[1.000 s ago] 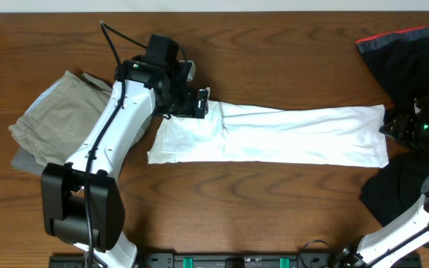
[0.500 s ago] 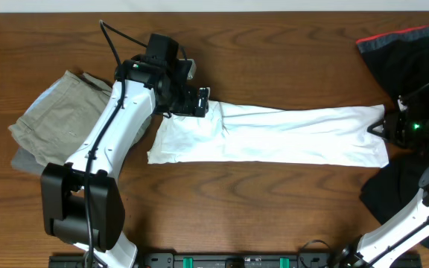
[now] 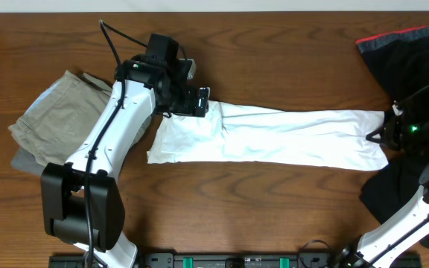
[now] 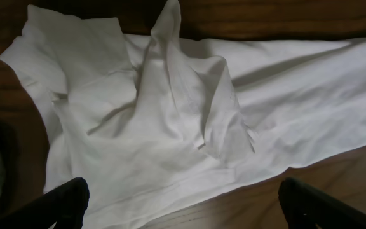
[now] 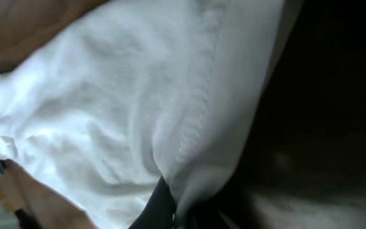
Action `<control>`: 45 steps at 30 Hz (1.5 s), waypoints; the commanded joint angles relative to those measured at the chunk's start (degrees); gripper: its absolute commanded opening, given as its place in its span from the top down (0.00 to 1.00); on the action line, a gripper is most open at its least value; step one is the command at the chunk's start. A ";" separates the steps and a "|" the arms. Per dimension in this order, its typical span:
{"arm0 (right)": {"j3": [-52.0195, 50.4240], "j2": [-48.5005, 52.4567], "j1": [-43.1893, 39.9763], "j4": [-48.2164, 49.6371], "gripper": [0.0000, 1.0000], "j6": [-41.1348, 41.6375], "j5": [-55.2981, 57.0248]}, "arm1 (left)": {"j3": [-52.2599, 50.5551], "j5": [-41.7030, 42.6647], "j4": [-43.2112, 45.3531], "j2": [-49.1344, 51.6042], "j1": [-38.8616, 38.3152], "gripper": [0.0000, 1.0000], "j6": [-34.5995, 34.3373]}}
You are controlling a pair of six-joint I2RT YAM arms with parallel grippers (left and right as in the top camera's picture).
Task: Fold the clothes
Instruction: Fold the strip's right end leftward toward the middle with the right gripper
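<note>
Left gripper (image 3: 202, 102) is held over the rumpled left end of the white short-sleeved cotton T-shirt (image 3: 289, 138) with its jaws spread wide (in the left wrist view the two dark fingertips (image 4: 62, 203) are seen at the bottom corners, well apart, with only cloth lying below them). Right gripper (image 3: 383, 136) is set at the opposite, right edge of the T-shirt and is clamped on it: in the right wrist view the stitched hem (image 5: 202, 108) is drawn down into a pinch against a dark finger (image 5: 161, 207). The T-shirt is stretched as a long narrow band from left to right across the dark brown wood-grain table (image 3: 274, 59), creased and ridged at its left end and smoother towards the right. A pale strip is seen beyond the table's far edge; nothing more of the room is shown. A khaki-beige folded garment (image 3: 58, 119) is laid left of the left arm, with grey cloth (image 3: 22, 160) under it. A black garment with a red stripe (image 3: 401, 52) is spread in the far right corner, and more black cloth (image 3: 393, 193) lies just beside the T-shirt's right end, under the right arm.
</note>
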 commanded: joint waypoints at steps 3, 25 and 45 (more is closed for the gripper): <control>8.96 -0.81 -0.68 -3.61 0.99 4.52 1.46 | 0.59 0.55 -0.39 -0.94 0.09 0.03 -0.04; 17.68 -9.11 28.06 -14.45 0.99 10.93 6.69 | 0.63 0.52 -2.36 -18.56 8.87 0.01 -0.48; 10.69 -8.70 53.11 -6.10 0.87 23.65 18.99 | 0.63 0.55 -2.95 -18.56 8.87 0.01 -0.46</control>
